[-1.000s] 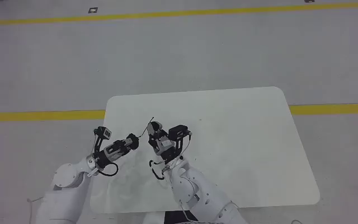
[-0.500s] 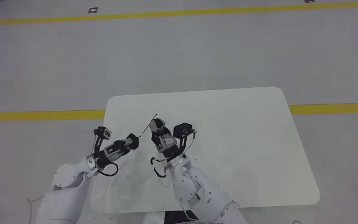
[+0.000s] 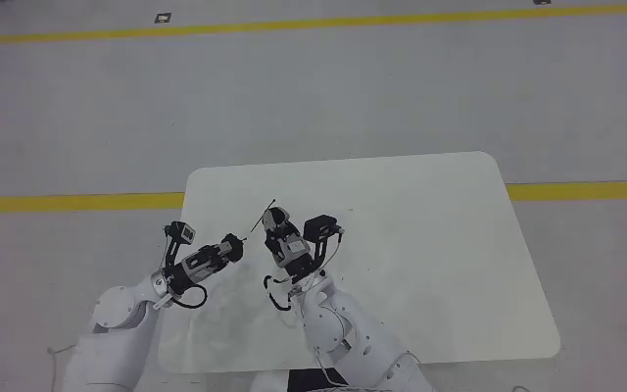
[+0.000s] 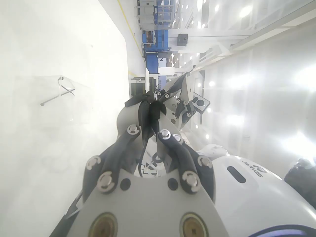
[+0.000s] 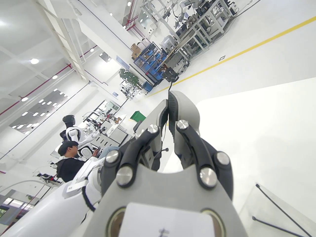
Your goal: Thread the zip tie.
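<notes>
A thin black zip tie [image 3: 260, 220] slants above the white table [image 3: 421, 196], from my left gripper [image 3: 235, 245] toward the tip of my right gripper [image 3: 275, 218]. The two grippers sit close together over the table's left part. In the left wrist view my left gripper [image 4: 149, 104] is shut, with a thin black strap [image 4: 142, 149] running back between its fingers. The right gripper [image 5: 168, 99] is shut on a strap [image 5: 169, 87] that sticks out past its fingertips. Where the tie's head sits is hidden.
A clear plastic holder with spare black zip ties [image 5: 279, 208] lies on the table beside the arms, and also appears in the left wrist view as the spare ties [image 4: 58, 92]. The table's rounded far edge [image 3: 343, 162] borders grey floor with yellow lines.
A second ago the right gripper sat slightly nearer and more to the left; it has shifted a little away with the tie's free end. The left arm has stayed still.
</notes>
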Controlling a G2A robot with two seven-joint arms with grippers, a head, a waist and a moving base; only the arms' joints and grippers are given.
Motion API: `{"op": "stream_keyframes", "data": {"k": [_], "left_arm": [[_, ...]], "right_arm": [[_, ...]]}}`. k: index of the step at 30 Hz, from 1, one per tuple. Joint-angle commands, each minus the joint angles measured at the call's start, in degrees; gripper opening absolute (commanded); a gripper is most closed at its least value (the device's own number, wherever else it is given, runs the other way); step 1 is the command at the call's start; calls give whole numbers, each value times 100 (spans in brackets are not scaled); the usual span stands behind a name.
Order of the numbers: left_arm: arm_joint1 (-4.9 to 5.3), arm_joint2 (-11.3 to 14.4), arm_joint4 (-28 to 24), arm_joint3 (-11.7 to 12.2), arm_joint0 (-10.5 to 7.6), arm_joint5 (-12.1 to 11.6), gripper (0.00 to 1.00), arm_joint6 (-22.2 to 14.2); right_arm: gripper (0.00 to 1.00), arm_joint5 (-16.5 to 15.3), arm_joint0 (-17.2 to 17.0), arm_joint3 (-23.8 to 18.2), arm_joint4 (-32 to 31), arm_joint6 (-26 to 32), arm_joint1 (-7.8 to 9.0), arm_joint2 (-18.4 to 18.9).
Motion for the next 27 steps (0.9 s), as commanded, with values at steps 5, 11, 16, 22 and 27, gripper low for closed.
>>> {"op": "stream_keyframes", "data": {"k": [5,11,16,22,27], "left_arm": [[0,0,0,0,0,0,0,0],[0,0,0,0,0,0,0,0],[0,0,0,0,0,0,0,0],[0,0,0,0,0,0,0,0],[-3,16,8,-10,-8,16,0,63]], "right_arm": [[0,0,0,0,0,0,0,0],[0,0,0,0,0,0,0,0],[0,0,0,0,0,0,0,0],[0,0,0,0,0,0,0,0],[0,0,0,0,0,0,0,0]]}}
